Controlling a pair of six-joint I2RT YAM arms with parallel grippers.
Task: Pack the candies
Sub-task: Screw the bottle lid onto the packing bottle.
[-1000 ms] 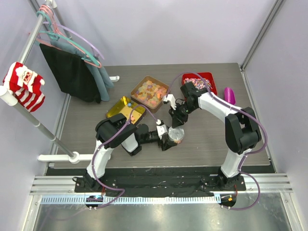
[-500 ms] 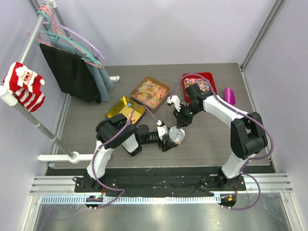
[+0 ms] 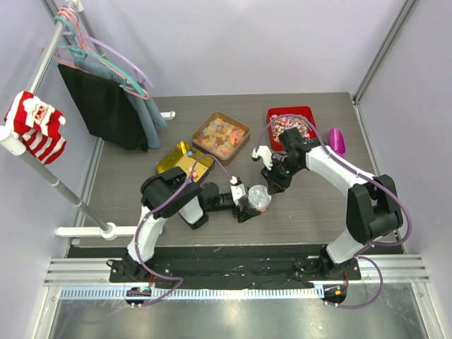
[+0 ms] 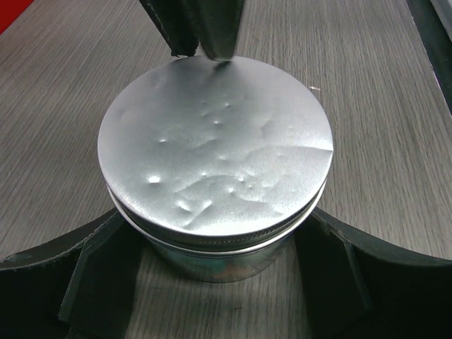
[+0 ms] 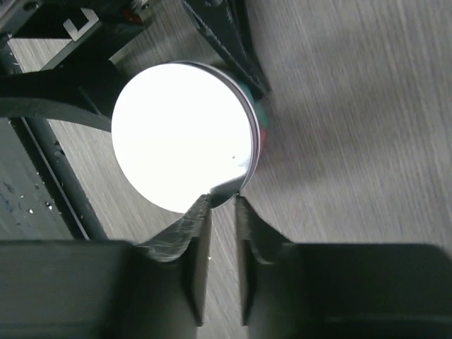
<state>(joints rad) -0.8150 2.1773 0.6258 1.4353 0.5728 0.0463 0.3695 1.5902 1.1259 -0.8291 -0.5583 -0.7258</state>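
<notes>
On the counter (image 3: 311,205), the left tool (image 3: 256,200) grasps the clear jar (image 4: 212,254) to brace it. The right tool (image 5: 222,212), clenched on the silver lid (image 4: 215,148) rim, seats it. The candies (image 5: 258,121) sit inside, apparently packed.

Bright, even overhead light; glare washes the tin lid (image 5: 180,134) white.

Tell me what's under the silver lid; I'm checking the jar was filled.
The jar, clasped by the left gripper. The lid covers its mouth; only a green and red sliver shows below the rim.
</notes>
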